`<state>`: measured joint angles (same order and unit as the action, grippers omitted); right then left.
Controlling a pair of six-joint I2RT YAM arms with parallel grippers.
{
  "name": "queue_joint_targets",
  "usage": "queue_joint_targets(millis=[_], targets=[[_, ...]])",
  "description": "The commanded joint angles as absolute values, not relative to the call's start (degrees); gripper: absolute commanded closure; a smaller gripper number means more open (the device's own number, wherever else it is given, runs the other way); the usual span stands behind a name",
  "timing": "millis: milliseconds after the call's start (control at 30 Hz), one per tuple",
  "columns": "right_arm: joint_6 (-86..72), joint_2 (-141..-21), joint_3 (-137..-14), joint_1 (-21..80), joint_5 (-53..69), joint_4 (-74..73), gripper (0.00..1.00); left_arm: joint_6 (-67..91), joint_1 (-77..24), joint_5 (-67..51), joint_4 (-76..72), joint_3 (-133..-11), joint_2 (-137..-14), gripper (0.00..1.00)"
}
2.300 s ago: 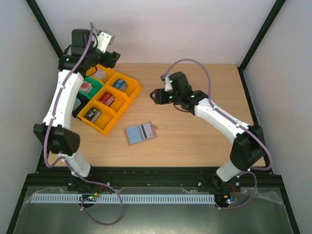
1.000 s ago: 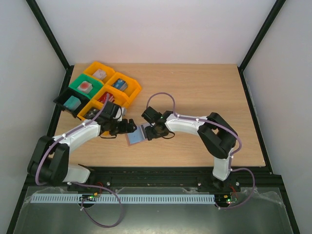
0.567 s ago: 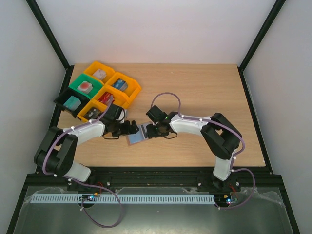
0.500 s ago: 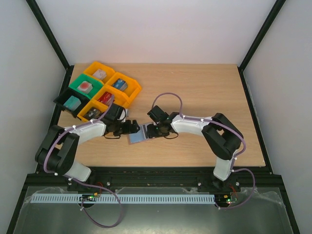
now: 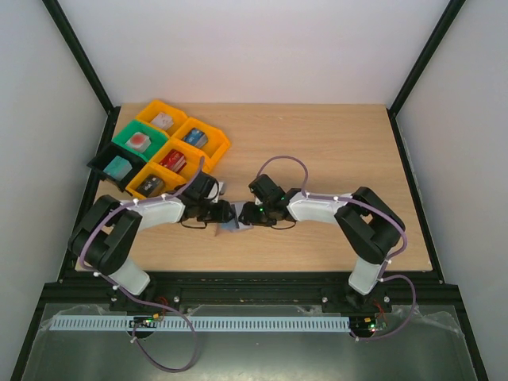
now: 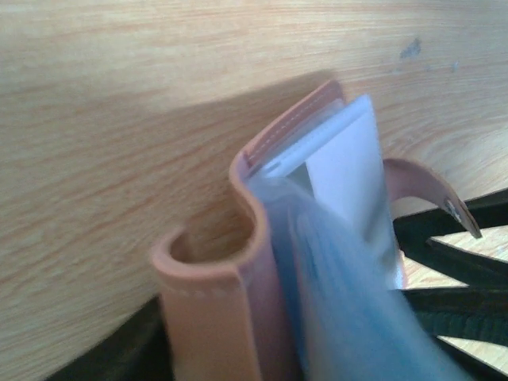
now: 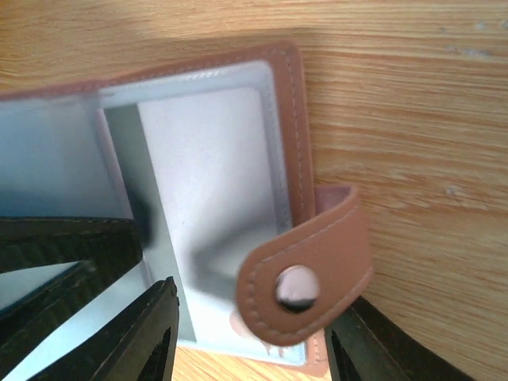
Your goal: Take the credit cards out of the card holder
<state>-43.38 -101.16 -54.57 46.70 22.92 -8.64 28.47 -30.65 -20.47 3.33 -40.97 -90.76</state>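
- The card holder (image 7: 290,103) lies on the counter (image 5: 333,151) near its front edge, between my two claws. It is open, with its snap strap (image 7: 317,262) flapped out to one side.
- The credit cards (image 6: 341,182), pale and blue-grey, are still tucked in its sleeves. None is out.
- Half a second back it lay flat, blue-grey face up. Now one leather cover curls up off the wood, and from above the holder looks bunched and smaller.
- My right claw (image 7: 250,325) has slid in. Its fingers stand partway apart on either side of the strap edge, not clamped.
- My left claw (image 5: 222,214) has pressed in from the opposite side. I cannot tell whether it grips the cover.
- I judge the holder is being braced so that a card can be drawn.
- The coloured trays (image 5: 222,147) sit well apart, back left.
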Motion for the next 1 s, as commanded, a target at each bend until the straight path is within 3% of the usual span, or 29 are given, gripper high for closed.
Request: queue_joint_targets(millis=[0,67,133,400,567,767,967], targets=[[-44.67,-99.08,-53.49,46.23,23.04,-6.75,0.51,28.11,-31.65,-19.91,7.09,-41.97,-91.18,0.72],[-44.58,-97.37,-52.62,45.30,22.45,-6.66,0.51,27.79,-31.66,-18.66,8.30,-42.67,-90.13,0.90],[-44.07,-95.00,-51.80,44.06,22.51,-6.43,0.51,26.96,-31.69,-18.46,9.66,-43.75,-89.03,0.98],[-31.75,-75.77,-51.45,39.37,24.31,-9.53,0.46,18.51,-31.14,-26.91,17.45,-54.81,-84.54,0.98],[-24.46,-63.00,-53.13,37.38,36.51,-5.71,0.30,8.50,-27.07,-36.12,25.79,-68.08,-81.28,0.98],[-18.38,-60.82,-62.15,37.35,45.21,-8.23,0.21,-2.59,-25.49,-44.39,27.76,-75.27,-72.64,0.98],[-14.17,-63.20,-69.44,37.35,46.64,-14.39,0.18,-6.06,-25.20,-54.99,27.74,-74.89,-65.93,0.98]])
